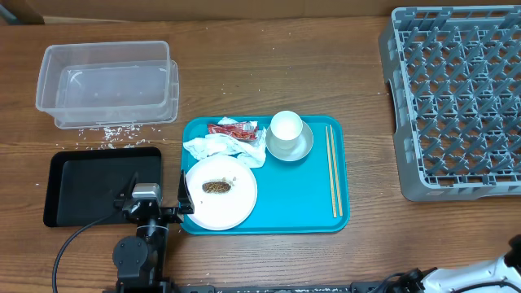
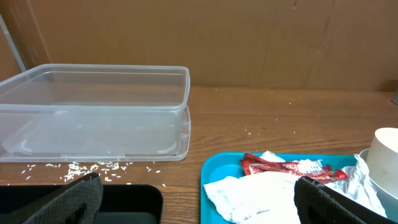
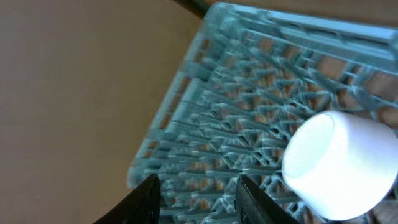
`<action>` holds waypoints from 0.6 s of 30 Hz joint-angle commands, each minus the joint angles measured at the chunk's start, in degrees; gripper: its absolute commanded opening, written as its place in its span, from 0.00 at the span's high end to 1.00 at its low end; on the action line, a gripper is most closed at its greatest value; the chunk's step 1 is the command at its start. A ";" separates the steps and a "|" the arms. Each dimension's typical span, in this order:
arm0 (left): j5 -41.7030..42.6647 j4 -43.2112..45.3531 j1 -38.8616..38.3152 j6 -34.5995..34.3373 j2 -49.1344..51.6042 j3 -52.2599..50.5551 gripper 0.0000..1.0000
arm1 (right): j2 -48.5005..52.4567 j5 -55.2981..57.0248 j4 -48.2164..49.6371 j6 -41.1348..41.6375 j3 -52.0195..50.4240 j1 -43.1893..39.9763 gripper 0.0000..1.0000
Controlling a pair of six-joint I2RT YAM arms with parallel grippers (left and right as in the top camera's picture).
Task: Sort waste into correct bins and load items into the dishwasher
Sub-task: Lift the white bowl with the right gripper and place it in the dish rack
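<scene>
The crumpled napkin (image 1: 225,150) lies on the left half of the turquoise tray (image 1: 301,207). It touches the red wrapper (image 1: 234,129) at the tray's far edge and overlaps the rim of the white plate (image 1: 232,207) on its near side. A brown food scrap (image 1: 217,186) sits on the plate. To the right, a white cup (image 1: 286,125) stands in a small white bowl (image 1: 297,149), and the chopsticks (image 1: 333,171) lie side by side along the tray's right edge.

Loose rice grains (image 1: 110,129) are scattered on the worktop (image 1: 269,73) just in front of the clear tub (image 1: 106,81). The black tray (image 1: 89,191) lies nearer, just left of the turquoise tray. The left end effector (image 2: 199,208) hovers low where those two trays meet, its fingers spread wide with nothing between them.

The grey dish rack (image 1: 456,98) stands well apart at the worktop's right end. The right wrist view shows a second white cup (image 3: 339,165) resting on the rack's lattice, apparently tipped. The right end effector (image 3: 199,199) is above the rack, its fingers parted and empty.
</scene>
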 commanded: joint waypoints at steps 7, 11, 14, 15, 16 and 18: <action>-0.33 -0.11 0.28 1.27 -0.61 -0.26 0.00 | 10.29 52.28 -0.04 1.25 0.04 14.80 0.59; -0.33 -0.11 0.28 1.27 -0.61 -0.24 0.00 | 13.68 59.49 -1.29 1.27 0.04 16.37 0.67; -0.33 -0.09 0.28 1.25 -0.61 -0.24 0.00 | 13.81 64.65 -3.21 2.47 0.11 16.37 0.71; -0.33 -0.11 0.28 1.25 -0.61 -0.24 0.00 | 13.46 67.19 -4.07 3.04 0.28 16.37 0.71; -0.33 -0.09 0.28 1.25 -0.61 -0.24 0.00 | 13.03 68.98 -4.81 3.08 0.48 16.37 0.70; -0.33 -0.09 0.28 1.25 -0.61 -0.24 0.00 | 11.65 71.65 -6.32 5.53 0.83 16.37 0.67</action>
